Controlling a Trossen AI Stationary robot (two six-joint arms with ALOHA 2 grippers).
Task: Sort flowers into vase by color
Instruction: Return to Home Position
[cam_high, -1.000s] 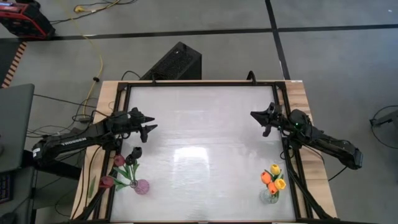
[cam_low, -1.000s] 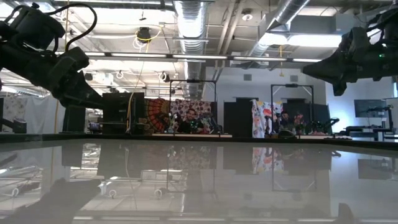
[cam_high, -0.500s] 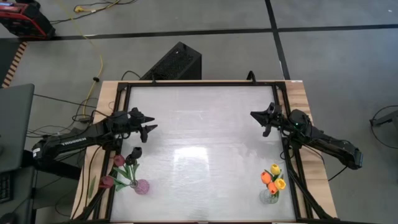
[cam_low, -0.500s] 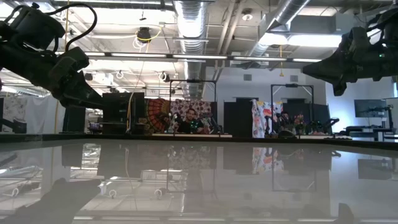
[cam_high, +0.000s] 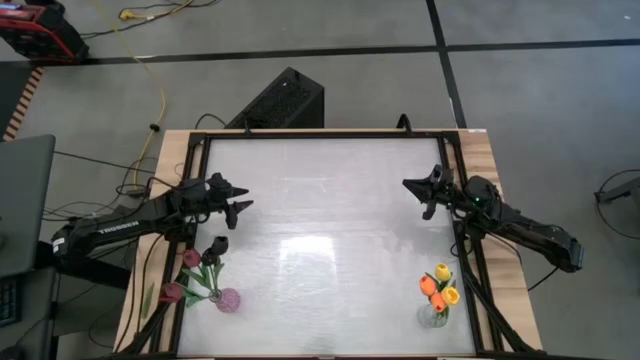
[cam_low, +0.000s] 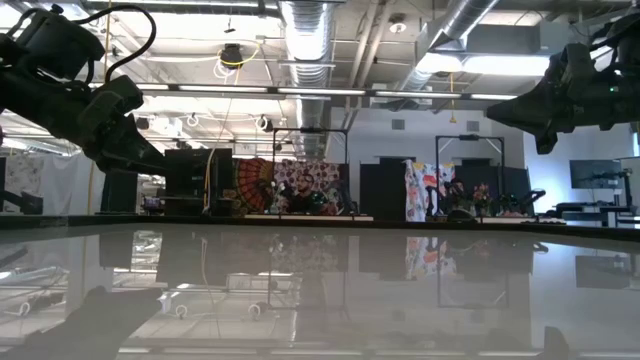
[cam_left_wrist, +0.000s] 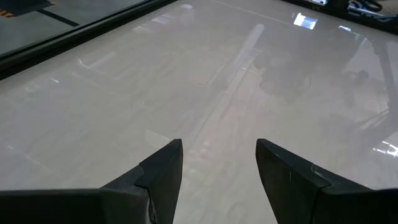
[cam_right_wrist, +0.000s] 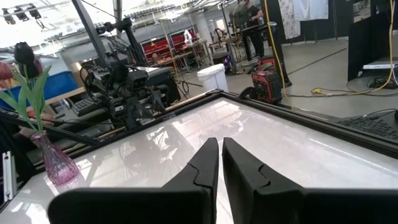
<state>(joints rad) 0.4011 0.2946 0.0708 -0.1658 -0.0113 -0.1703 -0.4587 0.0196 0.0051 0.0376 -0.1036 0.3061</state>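
Left claw (cam_left_wrist: 219, 143) spread, right claw (cam_right_wrist: 219, 140) pinched together, both empty; a low homing sweep could topple the pink vase (cam_high: 228, 299) or clear vase (cam_high: 433, 316).

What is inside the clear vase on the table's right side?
Orange and yellow tulips stand in the clear vase. Seen from above, their heads cover most of the stems and the vase's inside, and no other view shows this vase.

High: straight down, far, whole table (cam_high: 320, 220). Low: tabletop level, facing the room. Wrists: close over same tabletop, left arm (cam_right_wrist: 127, 93) upper left in right-wrist frame.
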